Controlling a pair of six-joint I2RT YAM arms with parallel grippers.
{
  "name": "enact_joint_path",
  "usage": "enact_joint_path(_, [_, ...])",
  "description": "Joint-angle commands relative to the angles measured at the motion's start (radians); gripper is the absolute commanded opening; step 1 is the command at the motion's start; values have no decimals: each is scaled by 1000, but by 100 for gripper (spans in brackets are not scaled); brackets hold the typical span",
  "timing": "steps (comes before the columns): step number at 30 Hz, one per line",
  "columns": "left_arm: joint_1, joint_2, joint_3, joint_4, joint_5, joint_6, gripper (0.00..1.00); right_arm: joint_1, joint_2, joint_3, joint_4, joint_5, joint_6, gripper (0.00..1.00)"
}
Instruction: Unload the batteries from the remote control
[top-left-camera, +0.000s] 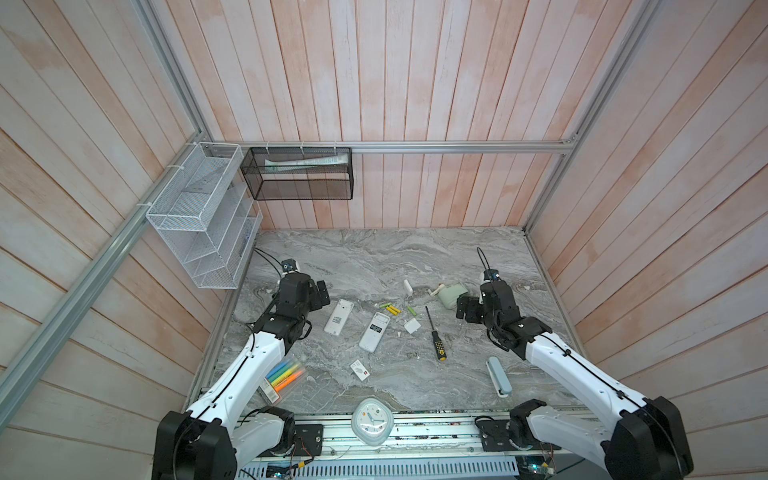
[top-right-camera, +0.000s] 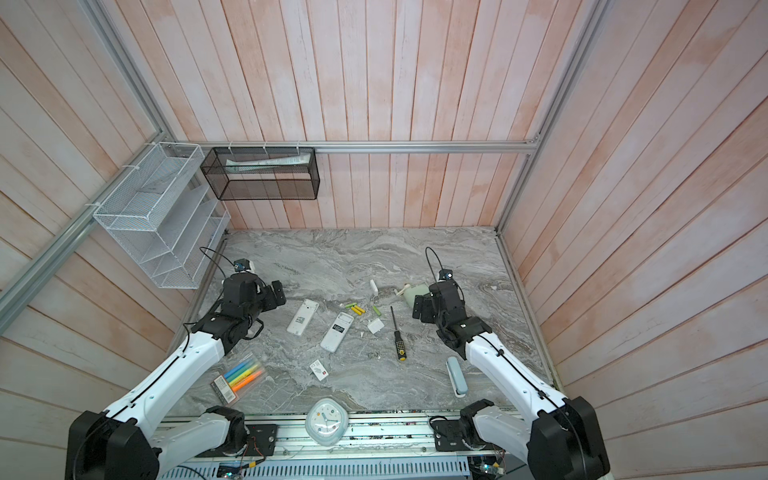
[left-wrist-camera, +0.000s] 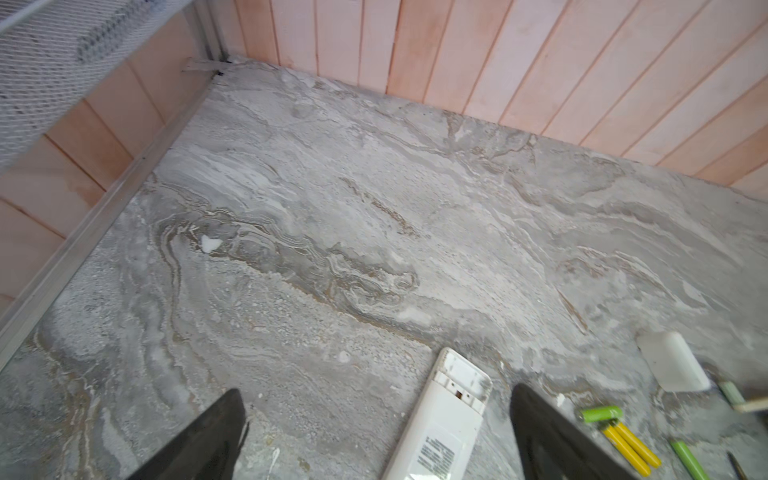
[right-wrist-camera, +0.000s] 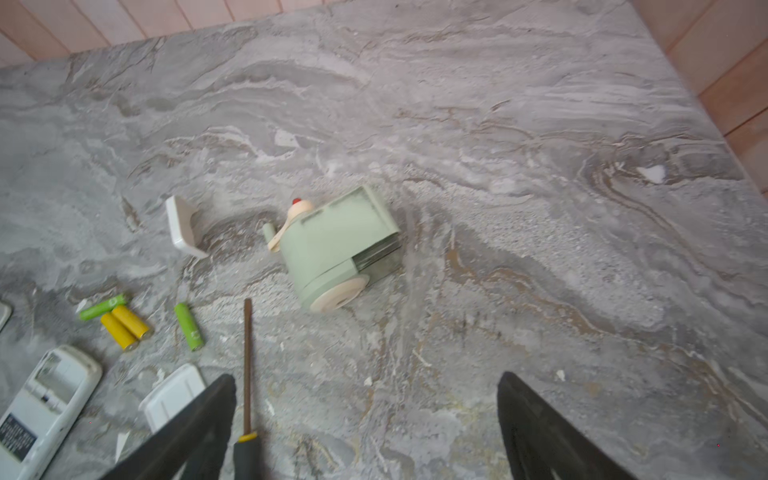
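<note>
Two white remote controls lie back-up mid-table, one (top-left-camera: 338, 317) to the left, the other (top-left-camera: 374, 332) with its battery bay open (right-wrist-camera: 45, 399). The batteries lie loose on the marble just beyond them: two yellow (right-wrist-camera: 124, 326) side by side, one lime green (right-wrist-camera: 102, 307) touching them, another green (right-wrist-camera: 189, 326) apart. My left gripper (top-left-camera: 323, 296) hovers open left of the remotes, with the left remote's end (left-wrist-camera: 440, 419) between its fingers in the wrist view. My right gripper (top-left-camera: 464, 309) hangs open and empty right of the screwdriver (right-wrist-camera: 247, 365).
Two white battery covers (top-left-camera: 412, 326) (top-left-camera: 407, 286) lie near the batteries. A green pencil sharpener (top-left-camera: 451, 294) sits beyond the right gripper. Nearer the front are a highlighter pack (top-left-camera: 284, 376), a small card (top-left-camera: 359, 370), a stapler (top-left-camera: 498, 376) and a clock (top-left-camera: 372, 422).
</note>
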Motion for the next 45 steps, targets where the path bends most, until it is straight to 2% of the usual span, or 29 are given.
enact_joint_path(1, [46, -25, -97, 169, -102, 2, 100, -124, -27, -61, 149, -40, -71, 98])
enact_joint_path(4, [88, -39, -211, 347, -129, 30, 100, -224, -28, -163, 347, -11, -119, 98])
enact_joint_path(9, [105, 22, -342, 676, -134, 150, 100, -298, 67, -323, 761, 41, -203, 98])
enact_joint_path(12, [120, 93, -370, 800, -101, 214, 100, -320, 170, -373, 981, 3, -239, 98])
enact_joint_path(15, [163, 172, -386, 892, -31, 223, 100, -328, 277, -386, 1152, -22, -262, 98])
enact_joint_path(17, [186, 215, -399, 971, 4, 233, 100, -327, 292, -374, 1172, -55, -317, 98])
enact_joint_path(18, [190, 219, -386, 955, 26, 245, 100, -330, 293, -376, 1180, -50, -325, 98])
enact_joint_path(19, [193, 231, -394, 1012, 46, 266, 100, -337, 302, -405, 1258, -51, -333, 98])
enact_joint_path(22, [201, 269, -417, 1147, 73, 321, 100, -375, 364, -481, 1441, -92, -302, 98])
enact_joint_path(24, [217, 304, -429, 1204, 114, 307, 100, -376, 420, -499, 1530, -110, -303, 98])
enact_joint_path(26, [219, 368, -467, 1332, 128, 303, 100, -377, 446, -479, 1535, -152, -321, 98])
enact_joint_path(28, [219, 452, -500, 1498, 130, 315, 100, -375, 425, -452, 1448, -172, -328, 98])
enact_joint_path(30, [218, 411, -477, 1378, 146, 311, 100, -376, 408, -435, 1382, -178, -337, 98])
enact_joint_path(32, [219, 441, -464, 1405, 125, 308, 100, -376, 418, -446, 1425, -175, -328, 98])
enact_joint_path(35, [218, 423, -448, 1344, 127, 305, 100, -376, 408, -435, 1385, -183, -340, 98])
enact_joint_path(45, [218, 425, -451, 1355, 125, 307, 100, -375, 412, -432, 1387, -183, -344, 98])
